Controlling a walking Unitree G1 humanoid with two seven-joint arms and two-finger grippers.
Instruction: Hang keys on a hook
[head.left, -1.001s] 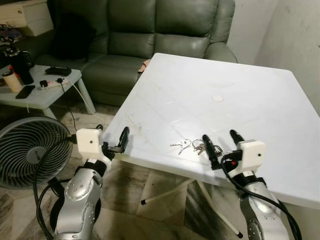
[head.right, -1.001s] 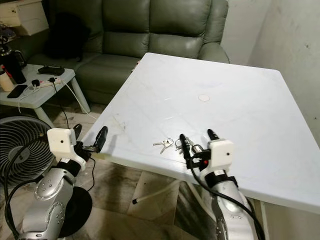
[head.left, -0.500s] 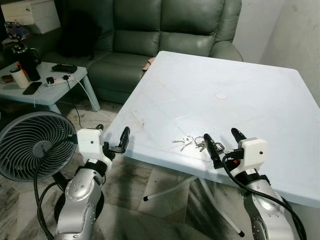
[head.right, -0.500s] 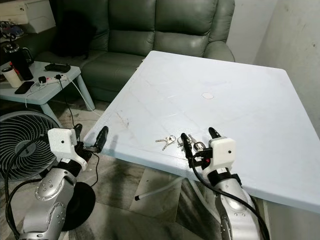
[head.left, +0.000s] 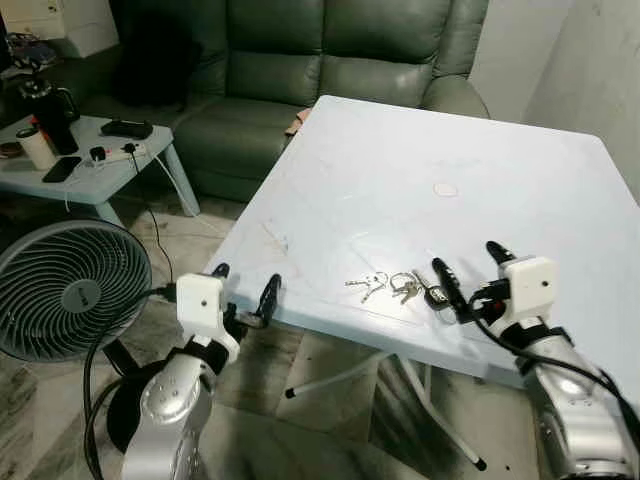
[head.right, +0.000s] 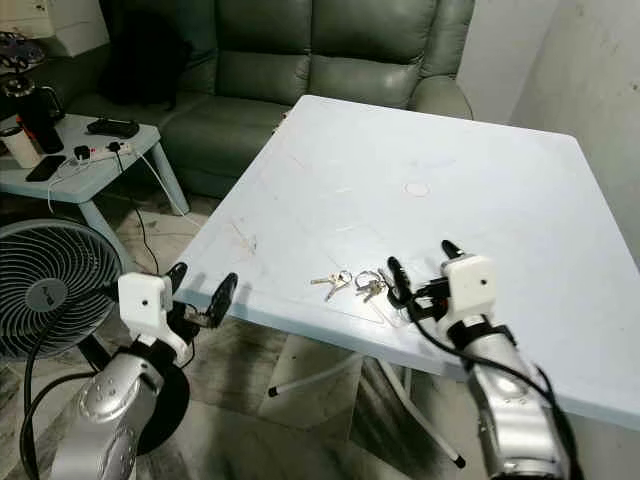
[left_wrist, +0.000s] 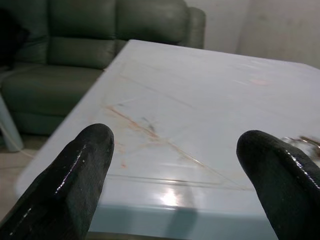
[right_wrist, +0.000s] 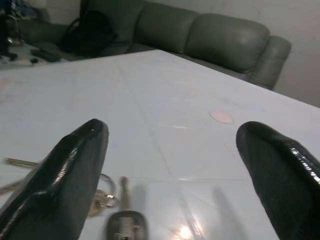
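In the head views the right gripper (head.left: 468, 268), fingers spread, has slid rightward along the white table (head.left: 480, 150) and now sits just beside the bunch of keys (head.left: 392, 287), so the pickup looks imminent. In the left wrist view the left gripper (left_wrist: 175, 165), released, waits at the table's near edge. In the right wrist view the keys lie below and beside the left-hand finger, not yet between the fingers; no hook can be seen.

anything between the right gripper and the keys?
Nothing visible. The keys lie flat on the white table near its front edge, and the right gripper sits just beside them with jaws open, over the table. Only bare tabletop lies between them. The left gripper is off the table's front-left edge, jaws open.
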